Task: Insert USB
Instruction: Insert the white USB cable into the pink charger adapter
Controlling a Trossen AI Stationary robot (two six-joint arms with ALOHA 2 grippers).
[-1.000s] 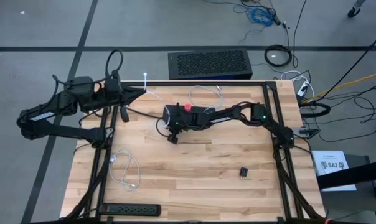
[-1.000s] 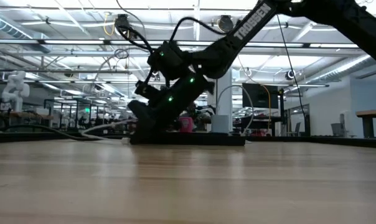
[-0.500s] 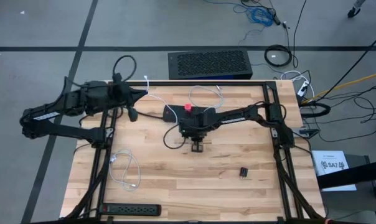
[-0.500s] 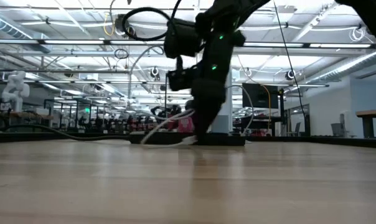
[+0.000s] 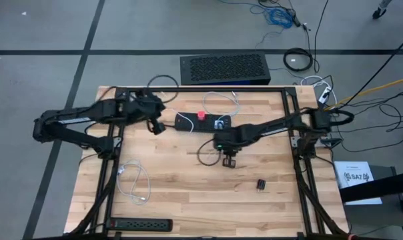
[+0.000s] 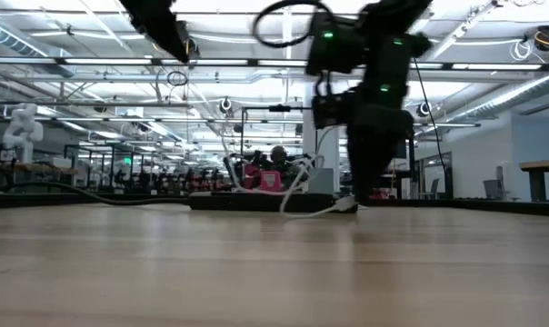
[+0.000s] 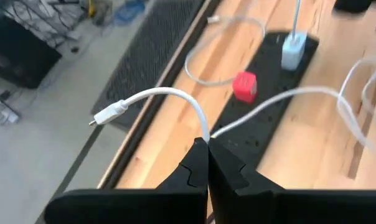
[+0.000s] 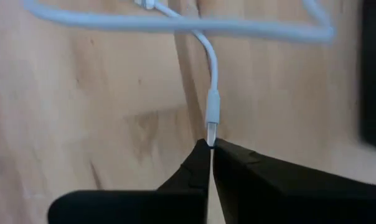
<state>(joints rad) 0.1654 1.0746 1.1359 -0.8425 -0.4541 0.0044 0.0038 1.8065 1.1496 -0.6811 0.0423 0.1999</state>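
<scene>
While the right gripper [image 8: 210, 144] pinches the plug [image 8: 212, 118] of the white cable [image 8: 175, 23] mid-table, the left gripper [image 7: 205, 144] pinches the same cable beside the power strip [image 5: 203, 123]. Risk: thin-tip grip lets the plug twist, missing the charger [image 7: 292, 51] port.

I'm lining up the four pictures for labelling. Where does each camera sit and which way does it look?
High: overhead, straight down on the table; both arms show.
Low: table height, level across into the room; right gripper hangs at mid-table.
Left wrist: past shut left gripper pinching the white cable, toward the power strip.
Right wrist: down past shut fingers at a cable plug.
High and left wrist share the power strip's red button.
</scene>
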